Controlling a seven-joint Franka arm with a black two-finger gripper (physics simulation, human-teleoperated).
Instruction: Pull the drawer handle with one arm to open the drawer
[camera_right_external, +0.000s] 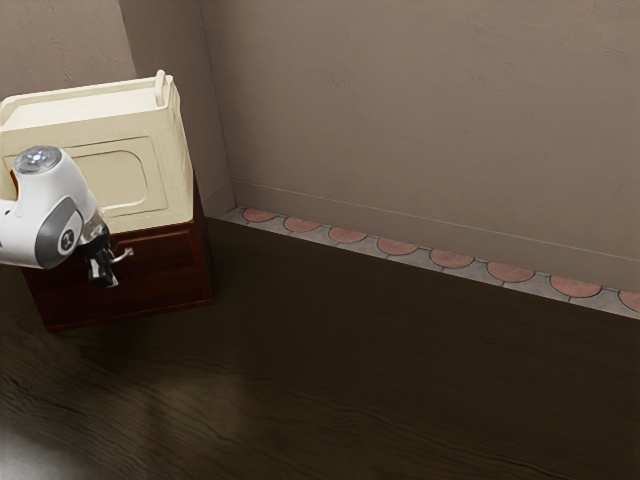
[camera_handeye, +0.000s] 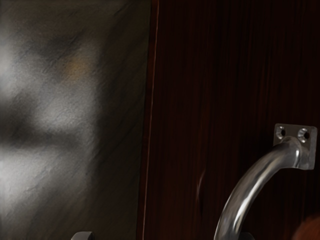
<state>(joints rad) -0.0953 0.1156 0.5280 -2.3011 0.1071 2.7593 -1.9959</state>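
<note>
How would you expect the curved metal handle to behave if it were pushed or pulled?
The handle should feel stiff, being a thick metal bar. Its polished, rounded surface may prove slippery. The mounting plate suggests little wobble.

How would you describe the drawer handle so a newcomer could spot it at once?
Find the cream box at the exterior view's left, then the dark red-brown cabinet under it. On its front, beside the gripper, is the handle: a curved, shiny metal bar, unlike the dark wood.
</note>
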